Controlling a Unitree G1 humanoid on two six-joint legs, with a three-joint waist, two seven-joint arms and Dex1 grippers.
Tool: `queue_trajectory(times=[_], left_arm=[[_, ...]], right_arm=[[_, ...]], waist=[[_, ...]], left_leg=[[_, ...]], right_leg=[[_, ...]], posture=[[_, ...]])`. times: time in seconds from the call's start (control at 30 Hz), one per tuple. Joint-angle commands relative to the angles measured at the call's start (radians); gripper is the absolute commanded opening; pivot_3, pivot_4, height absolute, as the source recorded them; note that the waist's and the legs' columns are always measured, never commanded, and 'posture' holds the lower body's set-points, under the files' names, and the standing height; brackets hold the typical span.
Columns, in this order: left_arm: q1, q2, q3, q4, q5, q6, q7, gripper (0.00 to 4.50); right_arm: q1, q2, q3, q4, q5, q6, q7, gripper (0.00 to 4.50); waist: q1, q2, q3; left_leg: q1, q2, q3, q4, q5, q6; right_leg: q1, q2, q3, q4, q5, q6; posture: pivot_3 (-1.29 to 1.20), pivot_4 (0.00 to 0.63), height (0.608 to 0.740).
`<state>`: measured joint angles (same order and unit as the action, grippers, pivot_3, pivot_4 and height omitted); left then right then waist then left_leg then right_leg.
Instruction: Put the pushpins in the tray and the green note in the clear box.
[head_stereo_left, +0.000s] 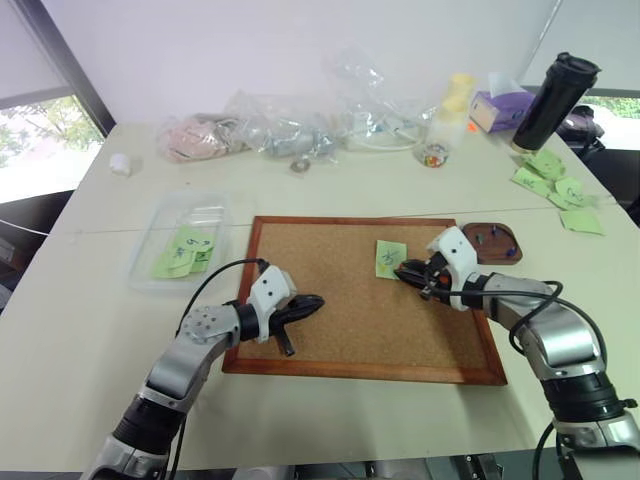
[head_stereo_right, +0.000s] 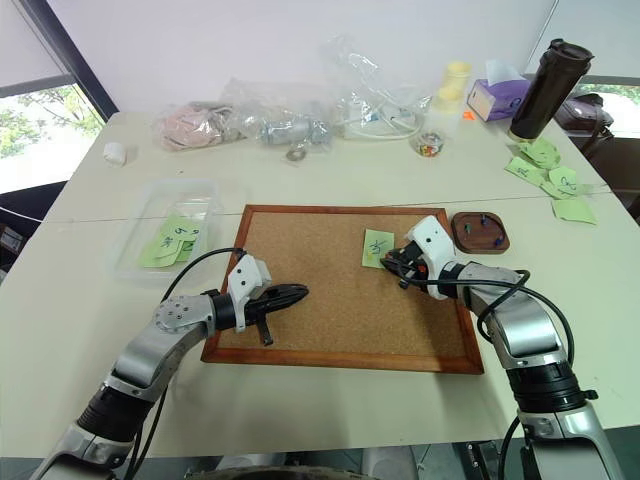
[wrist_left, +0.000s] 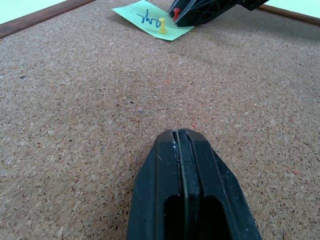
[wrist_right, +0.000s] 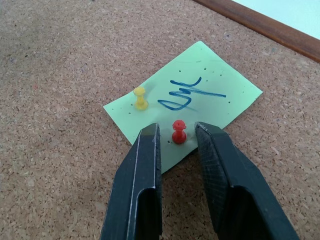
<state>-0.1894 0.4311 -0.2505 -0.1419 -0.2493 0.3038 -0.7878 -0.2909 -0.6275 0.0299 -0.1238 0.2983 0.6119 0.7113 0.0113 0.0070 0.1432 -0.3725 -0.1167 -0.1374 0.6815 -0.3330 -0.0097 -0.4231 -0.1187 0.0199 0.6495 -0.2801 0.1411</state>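
Note:
A pale green note with a blue scribble is pinned to the cork board by a yellow pushpin and a red pushpin. My right gripper is low at the note's edge, its fingers either side of the red pin with a narrow gap on each side. My left gripper is shut and empty over the board's left part. The dark brown tray, holding a few pins, lies just right of the board. The clear box, with green notes inside, lies left of the board.
Clear plastic bags and a small cup of coloured bits line the table's far side. A black tumbler, a tissue box and several loose green notes are at the far right. The board's wooden frame is raised.

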Motion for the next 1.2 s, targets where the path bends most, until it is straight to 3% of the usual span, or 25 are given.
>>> queue_trajectory(times=[0.03,0.1,0.3,0.63,0.83,1.0,1.2], left_arm=[[0.024,0.02,0.001,0.017,0.024,0.034,0.007,0.0],[0.026,0.02,0.0,0.013,0.024,0.036,0.009,0.0],[0.026,0.022,-0.004,0.012,0.024,0.044,0.006,0.0],[0.04,0.017,0.0,0.003,-0.002,0.089,0.002,0.0],[0.045,0.017,-0.009,0.004,0.011,0.078,0.007,0.0],[0.051,0.014,-0.017,0.005,0.019,0.07,0.011,0.0],[0.051,0.014,-0.017,0.005,0.023,0.067,0.016,0.0]], right_arm=[[-0.014,0.01,-0.008,-0.002,0.001,-0.014,0.003,0.59],[-0.013,0.01,-0.011,-0.003,0.002,-0.016,0.003,0.02],[-0.014,0.013,-0.016,-0.014,0.004,-0.015,0.004,0.02],[-0.047,-0.013,-0.219,-0.076,0.146,0.094,-0.034,0.02],[-0.078,-0.026,-0.36,0.088,0.128,0.062,-0.12,0.02],[-0.098,-0.055,-0.386,0.286,0.054,-0.023,-0.179,0.02],[-0.107,-0.05,-0.34,0.369,0.013,-0.082,-0.172,0.02]], waist=[[0.0,0.0,0.0],[0.0,0.0,0.0],[-0.001,0.0,0.0],[0.0,0.0,0.0],[-0.001,0.0,0.0],[-0.001,0.0,0.0],[-0.004,0.001,-0.001]], left_leg=[[0.0,0.0,0.0,0.0,0.0,0.0],[0.0,0.0,0.0,0.0,0.0,0.0],[0.0,0.0,0.0,0.0,0.0,0.0],[0.0,0.0,0.0,-0.001,0.0,0.0],[0.0,0.0,0.0,-0.002,0.0,0.0],[0.0,0.0,0.0,-0.002,0.0,0.0],[0.0,0.0,0.001,-0.002,0.0,0.0]], right_leg=[[0.0,0.0,0.0,0.0,0.0,0.0],[0.0,0.0,0.0,0.0,0.0,0.0],[0.0,0.0,0.0,0.0,0.0,0.0],[0.0,0.0,0.0,0.0,0.0,0.0],[0.0,0.0,0.0,0.0,0.0,0.0],[0.0,0.0,0.0,0.0,0.0,0.0],[0.0,0.0,0.0,0.0,0.0,0.0]], posture=[[0.0,0.15,0.74],[0.0,0.15,0.74],[0.0,0.15,0.74],[0.0,0.15,0.74],[0.0,0.15,0.74],[0.0,0.15,0.74],[0.0,0.15,0.74]])
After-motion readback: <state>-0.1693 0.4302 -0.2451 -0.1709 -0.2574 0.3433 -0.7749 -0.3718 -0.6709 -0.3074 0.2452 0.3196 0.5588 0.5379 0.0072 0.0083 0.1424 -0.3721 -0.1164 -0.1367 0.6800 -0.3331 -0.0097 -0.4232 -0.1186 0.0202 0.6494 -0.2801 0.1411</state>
